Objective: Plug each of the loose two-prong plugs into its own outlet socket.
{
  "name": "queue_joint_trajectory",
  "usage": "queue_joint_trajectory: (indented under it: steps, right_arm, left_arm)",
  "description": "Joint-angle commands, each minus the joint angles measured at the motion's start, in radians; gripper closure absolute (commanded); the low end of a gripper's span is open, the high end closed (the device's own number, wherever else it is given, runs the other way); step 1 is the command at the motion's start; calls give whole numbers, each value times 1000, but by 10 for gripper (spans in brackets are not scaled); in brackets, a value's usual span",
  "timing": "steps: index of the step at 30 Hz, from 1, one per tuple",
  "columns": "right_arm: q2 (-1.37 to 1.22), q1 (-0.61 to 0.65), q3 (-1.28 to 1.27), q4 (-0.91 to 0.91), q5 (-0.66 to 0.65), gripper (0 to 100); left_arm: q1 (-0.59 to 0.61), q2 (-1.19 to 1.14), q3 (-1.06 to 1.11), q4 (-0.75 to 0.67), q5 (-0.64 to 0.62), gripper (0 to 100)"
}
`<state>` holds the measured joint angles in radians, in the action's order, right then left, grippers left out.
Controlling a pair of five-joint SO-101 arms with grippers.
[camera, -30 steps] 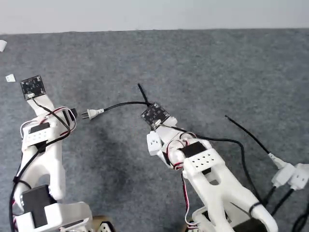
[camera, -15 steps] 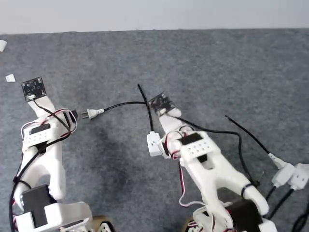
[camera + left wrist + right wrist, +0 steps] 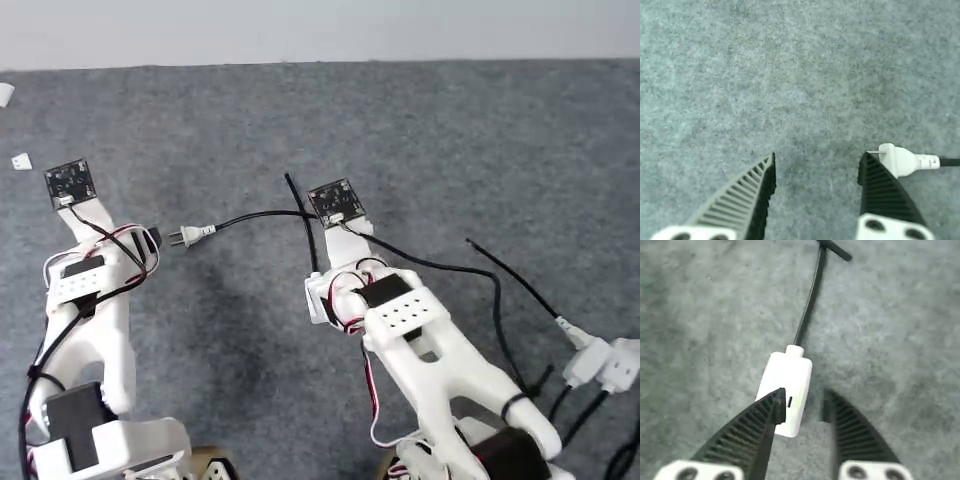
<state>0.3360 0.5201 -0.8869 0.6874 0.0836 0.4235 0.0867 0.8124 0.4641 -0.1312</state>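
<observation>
Your right arm has swung round over the last second, its wrist turning so that the right pincer (image 3: 804,392) now lines up along the white socket block (image 3: 786,382). The block itself has not shifted on the tabletop (image 3: 480,130). The pincer's fingers are spread and pinch nothing. One fingertip overlaps the block's near end and the other sits just beside it, so this looks like the set-up for a grasp, not a hold.

Your left arm has kept still. The left pincer (image 3: 818,156) is spread wide and empty, with the loose plug (image 3: 900,160) against the outer side of one fingertip, its black cord (image 3: 255,217) trailing away. That plug isn't plugged in yet.

No brand, label or writing is legible on the block or plug.
</observation>
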Motion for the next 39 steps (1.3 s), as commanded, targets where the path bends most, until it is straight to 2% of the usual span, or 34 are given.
queue_joint_trajectory:
  steps: [1,10,17,21,29,33,39]
  right_arm:
    - [-64,8,29,-39,23,819]
    - [-193,22,164,81,18,819]
    - [-202,193,173,96,-31,819]
    - [-208,189,173,96,-38,821]
    - [-209,182,173,90,-49,971]
    - [-193,124,173,99,-135,991]
    - [-36,-114,192,173,-143,991]
  left_arm:
    - [3,44,-8,-23,6,745]
    - [2,44,-8,-23,6,745]
    - [3,44,-8,-23,6,745]
    - [5,44,-8,-23,6,745]
    - [3,44,-8,-23,6,745]
    - [3,44,-8,-23,6,745]
    - [3,44,-8,-23,6,745]
